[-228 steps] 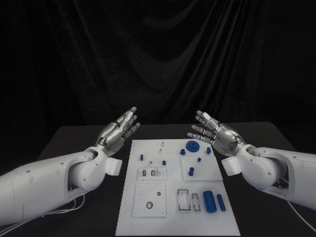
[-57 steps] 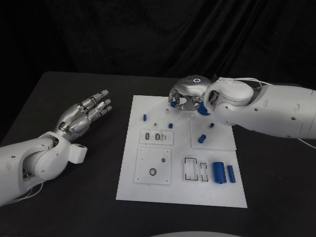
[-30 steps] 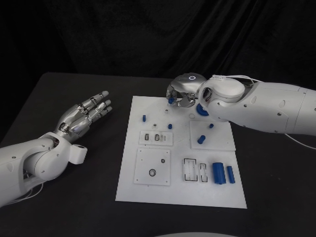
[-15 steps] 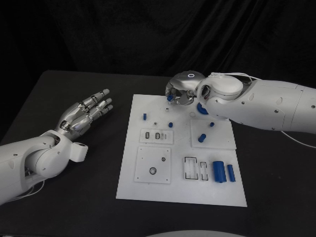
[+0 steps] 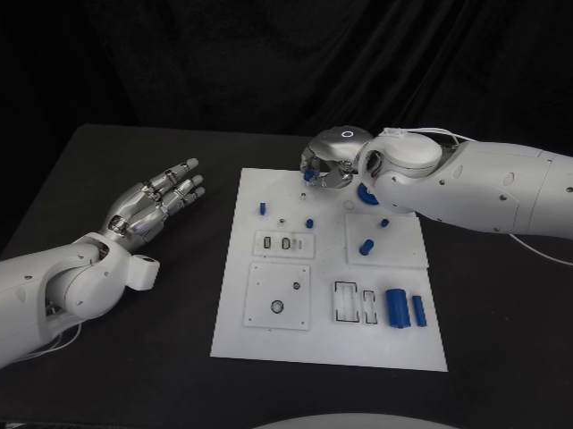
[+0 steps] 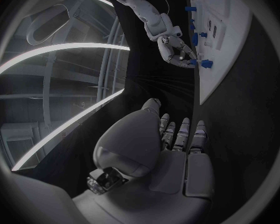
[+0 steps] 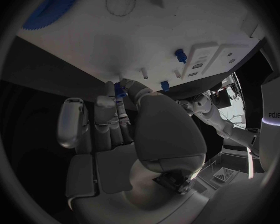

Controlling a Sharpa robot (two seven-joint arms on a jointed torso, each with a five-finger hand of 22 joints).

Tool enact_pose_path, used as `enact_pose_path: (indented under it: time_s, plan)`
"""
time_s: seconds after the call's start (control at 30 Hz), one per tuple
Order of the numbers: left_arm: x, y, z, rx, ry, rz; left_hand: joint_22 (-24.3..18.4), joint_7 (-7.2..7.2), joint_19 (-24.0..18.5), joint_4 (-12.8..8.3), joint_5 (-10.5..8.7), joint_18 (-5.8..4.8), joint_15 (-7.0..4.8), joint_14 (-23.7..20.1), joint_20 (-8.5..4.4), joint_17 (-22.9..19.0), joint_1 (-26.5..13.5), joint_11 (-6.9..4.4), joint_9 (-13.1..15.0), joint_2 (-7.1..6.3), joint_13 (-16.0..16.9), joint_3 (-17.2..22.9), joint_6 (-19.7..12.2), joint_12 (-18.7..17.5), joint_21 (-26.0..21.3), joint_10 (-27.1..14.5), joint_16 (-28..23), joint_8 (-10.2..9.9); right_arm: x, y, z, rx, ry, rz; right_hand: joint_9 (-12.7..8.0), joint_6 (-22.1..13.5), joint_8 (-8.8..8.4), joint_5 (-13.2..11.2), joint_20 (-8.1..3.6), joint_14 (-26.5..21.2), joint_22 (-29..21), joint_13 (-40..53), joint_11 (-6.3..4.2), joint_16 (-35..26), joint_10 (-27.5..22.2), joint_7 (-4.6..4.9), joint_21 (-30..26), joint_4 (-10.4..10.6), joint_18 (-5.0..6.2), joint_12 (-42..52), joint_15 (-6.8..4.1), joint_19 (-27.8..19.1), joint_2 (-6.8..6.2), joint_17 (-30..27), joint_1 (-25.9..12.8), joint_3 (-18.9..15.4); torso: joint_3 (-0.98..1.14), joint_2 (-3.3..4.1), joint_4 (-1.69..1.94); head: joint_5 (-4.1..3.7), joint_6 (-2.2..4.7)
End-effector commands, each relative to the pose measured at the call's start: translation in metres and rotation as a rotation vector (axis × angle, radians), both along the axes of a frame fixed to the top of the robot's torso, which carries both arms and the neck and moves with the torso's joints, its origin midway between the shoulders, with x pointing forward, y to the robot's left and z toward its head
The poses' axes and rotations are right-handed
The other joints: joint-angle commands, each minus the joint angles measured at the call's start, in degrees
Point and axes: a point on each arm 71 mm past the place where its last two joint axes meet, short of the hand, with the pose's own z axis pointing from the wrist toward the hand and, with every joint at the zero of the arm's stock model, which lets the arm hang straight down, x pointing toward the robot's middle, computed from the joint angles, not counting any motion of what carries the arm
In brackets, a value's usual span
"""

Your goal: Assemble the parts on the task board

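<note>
Left hand (image 5: 155,204) is held flat over the black table (image 5: 67,179) beside the task board (image 5: 332,344), fingers apart, nothing gripped. On the task board, small blue parts (image 5: 262,211) stand at the far end, a white tray (image 5: 348,303) holds pale inserts in its slots, and two blue cylinders (image 5: 396,307) lie just beside it. Right hand (image 5: 330,170) is curled over the board's far edge with a small blue part (image 7: 119,91) pinched at its fingertips.
</note>
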Motion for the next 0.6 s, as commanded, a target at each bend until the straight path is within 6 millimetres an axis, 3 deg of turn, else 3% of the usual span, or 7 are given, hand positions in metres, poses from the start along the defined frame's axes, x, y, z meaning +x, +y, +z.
enact_pose_path:
  time_s: [0.03, 0.6]
  plan:
    - [-0.003, 0.0, 0.0117, -0.09, -0.141, -0.011, -0.05, 0.07, 0.0, -0.11, 0.22, 1.0, 0.35, -0.21, 0.26, -0.09, 0.61, 0.44, -0.03, -0.08, 0.05, 0.36, -0.35, 0.29, 0.29, -0.15, -0.03, -0.2, -0.0017, -0.0015, -0.0082, -0.028, 0.04, -0.007, 11.28, -0.25, -0.2, -0.32, -0.02, -0.27, -0.09, 0.06, 0.01, -0.25, -0.38, 0.02, -0.31, 0.1, 0.21, -0.33, 0.16, -0.49, -0.28, -0.06, -0.41, 0.35, -0.01, 0.01, 0.01, 0.06, -0.18]
    - [-0.0021, 0.001, 0.011, -0.085, -0.135, -0.009, -0.05, 0.09, 0.0, -0.18, 0.21, 1.01, 0.4, -0.21, 0.31, -0.1, 0.64, 0.49, -0.03, -0.07, 0.06, 0.5, -0.38, 0.3, 0.29, -0.14, -0.02, -0.2, -0.0032, -0.0034, -0.0098, -0.023, 0.06, -0.019, 11.03, -1.27, -1.52, -0.35, 0.46, -1.94, -2.15, 0.23, 0.55, -2.34, -1.37, -0.04, -2.11, 0.17, 0.73, -1.16, 0.64, -2.2, -0.6, -3.16, -0.58, 0.72, -0.01, 0.01, 0.01, 0.31, -0.65]
